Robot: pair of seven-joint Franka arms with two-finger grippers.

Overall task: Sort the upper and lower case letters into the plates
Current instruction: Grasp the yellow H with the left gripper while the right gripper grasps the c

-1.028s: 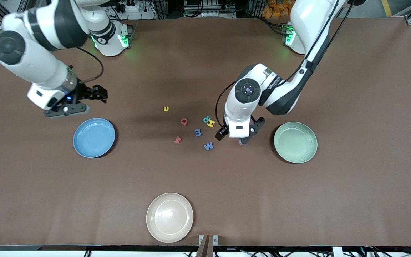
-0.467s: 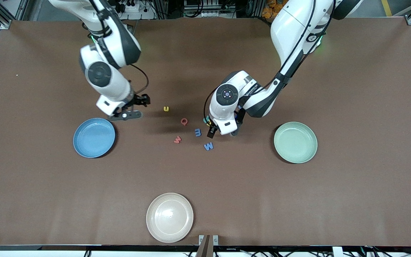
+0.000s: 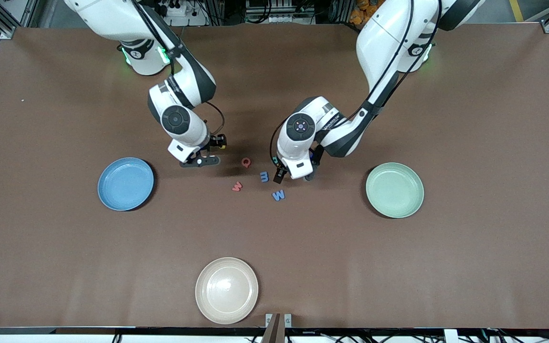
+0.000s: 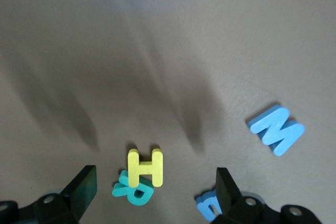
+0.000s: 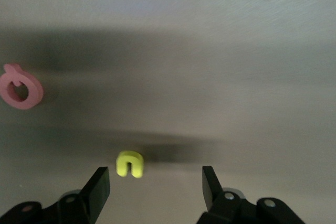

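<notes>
Yellow H [image 4: 146, 167] atop teal R [image 4: 134, 193]

I count seven letters on my counter [image 3: 446, 262]: two yellow, H [image 4: 145, 167] and u [image 5: 129, 163]; two red, Q [image 3: 246, 162] and w [image 3: 237, 186]; two blue, m [image 3: 264, 176] and W [image 3: 279, 195]; one teal R [image 4: 134, 192]. Three plates: one blue plate [image 3: 126, 184], one pale green plate [image 3: 394, 190], one cream plate [image 3: 227, 290].
</notes>
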